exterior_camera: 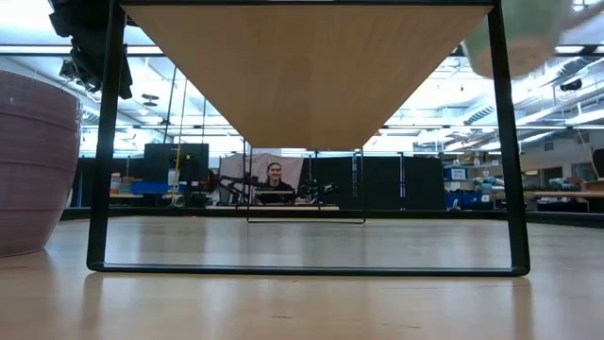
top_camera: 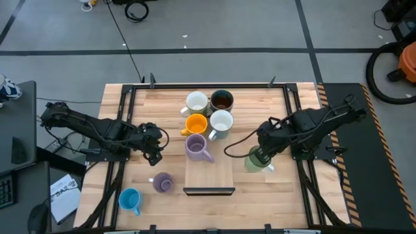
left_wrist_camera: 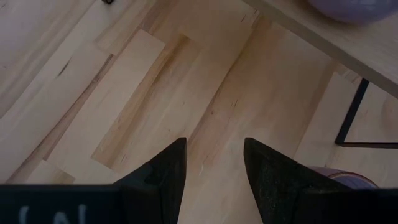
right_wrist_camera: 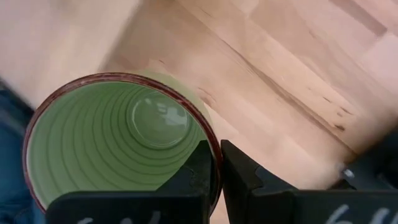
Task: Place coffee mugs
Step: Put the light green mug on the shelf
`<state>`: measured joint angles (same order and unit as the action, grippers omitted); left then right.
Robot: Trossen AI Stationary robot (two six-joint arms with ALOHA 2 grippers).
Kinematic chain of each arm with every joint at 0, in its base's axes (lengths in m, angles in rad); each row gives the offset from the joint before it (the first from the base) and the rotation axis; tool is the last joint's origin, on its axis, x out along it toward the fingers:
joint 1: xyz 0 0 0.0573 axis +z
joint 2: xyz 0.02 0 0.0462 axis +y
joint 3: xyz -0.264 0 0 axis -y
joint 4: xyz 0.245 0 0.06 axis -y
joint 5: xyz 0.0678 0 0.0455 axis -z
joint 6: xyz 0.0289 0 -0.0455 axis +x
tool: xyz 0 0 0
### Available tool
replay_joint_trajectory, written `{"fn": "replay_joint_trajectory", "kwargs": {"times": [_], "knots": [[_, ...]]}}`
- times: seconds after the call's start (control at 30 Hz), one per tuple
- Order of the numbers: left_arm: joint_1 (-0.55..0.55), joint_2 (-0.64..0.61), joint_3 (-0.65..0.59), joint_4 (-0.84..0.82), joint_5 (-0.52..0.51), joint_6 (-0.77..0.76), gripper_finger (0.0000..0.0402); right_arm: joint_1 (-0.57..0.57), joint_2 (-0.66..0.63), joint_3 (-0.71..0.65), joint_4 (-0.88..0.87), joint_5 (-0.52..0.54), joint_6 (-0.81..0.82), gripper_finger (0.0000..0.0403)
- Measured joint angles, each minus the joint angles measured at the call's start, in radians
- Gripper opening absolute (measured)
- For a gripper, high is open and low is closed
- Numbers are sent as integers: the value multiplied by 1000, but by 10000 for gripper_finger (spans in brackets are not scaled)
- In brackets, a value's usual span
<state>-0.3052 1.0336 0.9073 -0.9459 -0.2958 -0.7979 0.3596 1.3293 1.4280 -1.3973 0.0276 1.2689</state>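
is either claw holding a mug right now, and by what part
The right claw holds the green mug by its rim, one finger inside the wall and one outside. The left claw is open and holds nothing.

high view looks straight down on the table (top_camera: 260, 188); low view sits level on it; wrist views look down close.
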Motion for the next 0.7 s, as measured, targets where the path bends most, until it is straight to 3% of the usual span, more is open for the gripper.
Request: {"fn": "replay_joint_trajectory", "kwargs": {"times": [0.3,0.7], "knots": [[0,0,0,0,0,0,167,-71,65,159,-14,18,-174,22],[0,0,0,0,0,0,167,-177,299,458,-66,55,-511,22]]}}
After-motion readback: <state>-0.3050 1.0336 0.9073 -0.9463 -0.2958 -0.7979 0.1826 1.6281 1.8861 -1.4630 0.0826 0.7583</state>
